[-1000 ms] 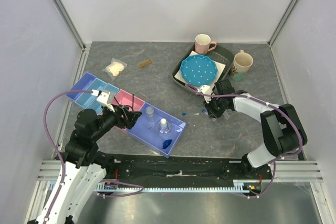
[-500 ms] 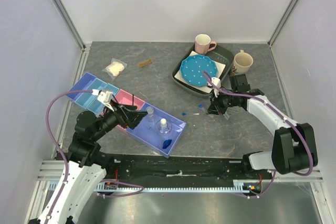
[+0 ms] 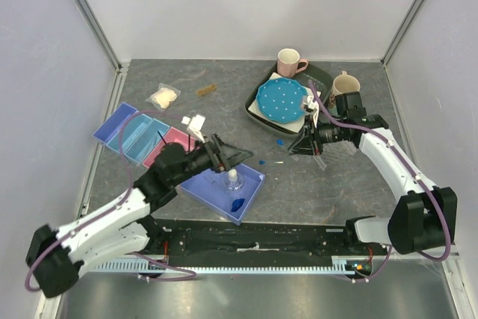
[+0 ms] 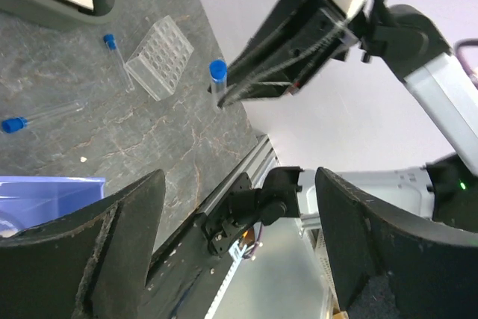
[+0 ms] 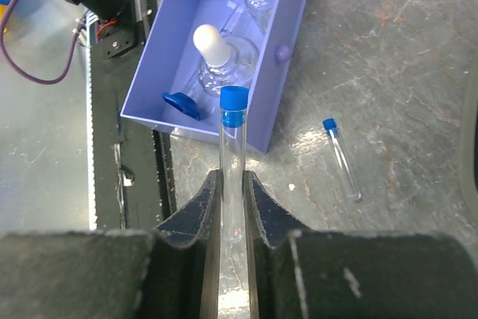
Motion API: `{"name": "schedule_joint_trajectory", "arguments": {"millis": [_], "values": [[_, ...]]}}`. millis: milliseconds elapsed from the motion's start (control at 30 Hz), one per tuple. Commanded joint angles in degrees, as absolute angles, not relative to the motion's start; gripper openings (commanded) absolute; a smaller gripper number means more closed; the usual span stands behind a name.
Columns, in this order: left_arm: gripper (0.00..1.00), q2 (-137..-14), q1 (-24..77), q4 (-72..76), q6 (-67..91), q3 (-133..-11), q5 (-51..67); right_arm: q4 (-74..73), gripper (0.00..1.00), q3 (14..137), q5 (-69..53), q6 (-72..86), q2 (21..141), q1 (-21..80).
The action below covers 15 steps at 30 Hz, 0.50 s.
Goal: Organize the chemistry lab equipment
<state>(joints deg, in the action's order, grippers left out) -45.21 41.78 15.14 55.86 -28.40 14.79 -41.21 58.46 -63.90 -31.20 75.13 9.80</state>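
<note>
One blue-capped tube [image 5: 233,156] clamped between right fingers [image 5: 199,218].

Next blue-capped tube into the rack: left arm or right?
Right. Its tool is already shut on a blue-capped tube, cap up, close beside the clear rack. The left tool is open and empty, over by the purple tray.

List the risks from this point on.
1. The right gripper pinches the blue-capped tube only by its lower part, so the tube may pivot or slip out.
2. The open left gripper points at the right one near the purple tray. The arms could collide.
3. A loose tube could get knocked.
</note>
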Motion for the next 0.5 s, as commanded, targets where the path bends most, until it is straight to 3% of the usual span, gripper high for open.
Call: {"name": "schedule_joint_trajectory", "arguments": {"millis": [0,233,367,467], "values": [[0.88,-55.61,48.06,20.21,65.1,-34.62,-2.17,-43.16,0.13,57.06,-70.14,-34.28,74.89,9.67],[0.86,-72.39,57.92,22.32,58.63,-44.37,-13.79,-37.45,0.14,52.38,-70.05,-31.2,72.34,8.62],[0.73,-76.98,59.76,22.94,58.62,-46.31,-16.69,-36.91,0.15,51.51,-70.75,-30.94,72.25,7.82],[0.72,-79.09,61.43,21.8,58.27,-47.55,-21.17,-36.74,0.15,51.15,-71.19,-31.2,72.25,7.38]]}}
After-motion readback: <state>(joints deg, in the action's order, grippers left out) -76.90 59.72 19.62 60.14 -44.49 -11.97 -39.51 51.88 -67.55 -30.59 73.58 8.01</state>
